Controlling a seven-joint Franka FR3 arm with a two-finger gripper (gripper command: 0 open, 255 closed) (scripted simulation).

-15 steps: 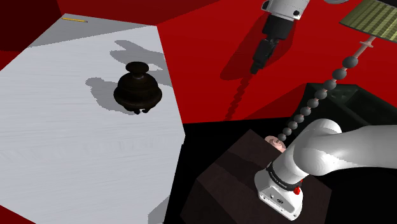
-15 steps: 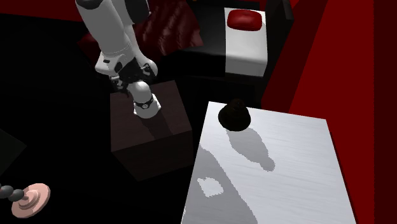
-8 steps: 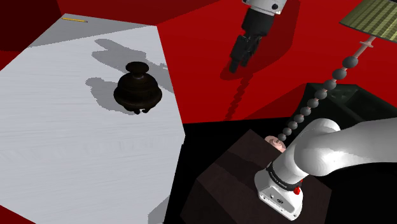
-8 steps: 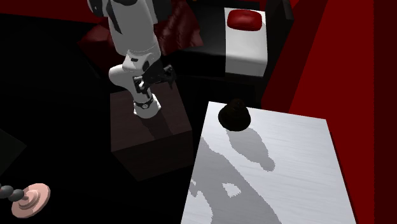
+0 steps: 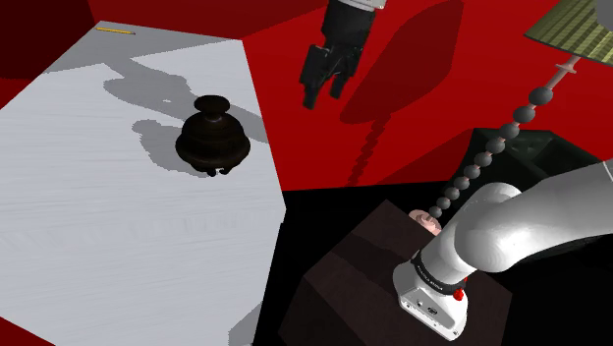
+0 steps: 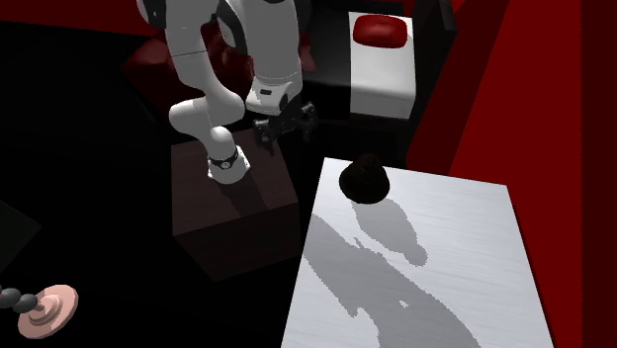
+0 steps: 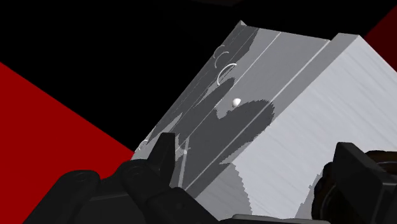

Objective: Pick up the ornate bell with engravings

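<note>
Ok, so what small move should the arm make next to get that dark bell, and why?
Probably swing the gripper sideways until it is over the bell, before lowering. In the shoulder view the gripper hangs apart from the bell, toward that view's right, fingers open, while the bell stands untouched on the white table.

We're looking along our black two-finger claw point(image 7: 256, 145), and its fingers are spread wide with nothing gripped between them. Past them is the pale grey table point(image 7: 318, 95), with a dark blotchy shadow point(image 7: 245, 124) across it and a tiny white round knob point(image 7: 236, 102) at the shadow's edge. There's a flat red surface point(image 7: 51, 127) off to one side and a black area point(image 7: 127, 38) beyond.
</note>
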